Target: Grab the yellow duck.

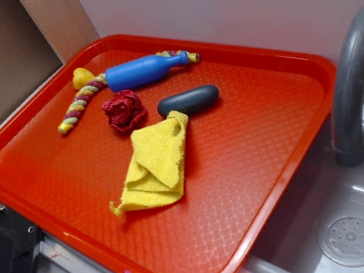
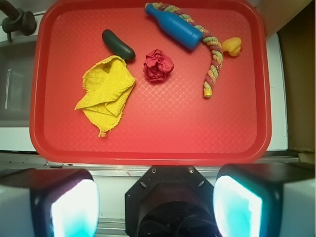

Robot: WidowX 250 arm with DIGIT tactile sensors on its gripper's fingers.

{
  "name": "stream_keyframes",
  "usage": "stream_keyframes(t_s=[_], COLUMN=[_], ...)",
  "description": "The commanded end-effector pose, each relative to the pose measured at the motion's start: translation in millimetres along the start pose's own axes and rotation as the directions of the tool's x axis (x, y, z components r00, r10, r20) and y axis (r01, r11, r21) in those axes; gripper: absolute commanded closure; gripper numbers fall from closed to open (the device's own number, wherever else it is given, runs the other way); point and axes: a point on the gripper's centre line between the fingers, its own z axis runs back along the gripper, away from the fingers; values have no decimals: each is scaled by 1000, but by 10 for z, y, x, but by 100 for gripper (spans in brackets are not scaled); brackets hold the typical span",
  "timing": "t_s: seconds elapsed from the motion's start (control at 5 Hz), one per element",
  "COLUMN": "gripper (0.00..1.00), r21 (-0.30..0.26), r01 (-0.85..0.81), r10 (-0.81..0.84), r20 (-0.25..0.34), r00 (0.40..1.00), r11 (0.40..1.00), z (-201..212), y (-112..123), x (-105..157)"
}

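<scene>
One red plastic tray (image 1: 267,165) with a raised rim and a fine diamond-embossed floor fills most of both views. It rests across a grey counter edge, with a grey sink basin (image 1: 356,220) to its right in the exterior view, one curved grey faucet (image 1: 353,78) standing over the basin, and a pale wall behind.

Six loose things lie on the tray, one of each. The yellow terry cloth (image 1: 155,164) is the largest, crumpled and folded near the middle, its nap coarse. The blue bottle (image 1: 144,70) lies on its side at the far edge, smooth and glossy. The braided rope (image 1: 82,103), yellow, pink and green, runs under the bottle and curves out on its left. A dark grey, smooth, capsule-shaped object (image 1: 189,100) touches the far corner of the cloth. A crumpled red ball (image 1: 124,110) sits just left of it.

The yellow duck (image 1: 82,76) is the smallest: rounded, glossy, at the far left of the tray, touching the rope just beside the base of the bottle.

In the wrist view the gripper (image 2: 156,207) hangs off the near rim of the tray, its two fingers (image 2: 74,207) spread wide apart and holding nothing, well apart from the duck (image 2: 232,46).
</scene>
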Motion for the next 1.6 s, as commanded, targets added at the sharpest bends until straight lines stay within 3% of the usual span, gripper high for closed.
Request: stream_keyframes(t_s=[0.0, 0.2, 0.4, 0.6, 1.0, 1.4], gripper=[0, 0, 0, 0, 0, 0], r21=[0, -104, -160, -170, -135, -122], r01=[0, -262, -500, -692, -943, -983], r10=[0, 258, 492, 692, 952, 988], r20=[0, -43, -87, -75, 7, 96], r00=[1000, 965, 866, 719, 305, 124], r11=[1000, 960, 851, 701, 303, 135], z=[0, -79, -256, -423, -845, -1272], y=[0, 242, 461, 723, 1385, 1639], x=[0, 232, 510, 673, 1044, 1338])
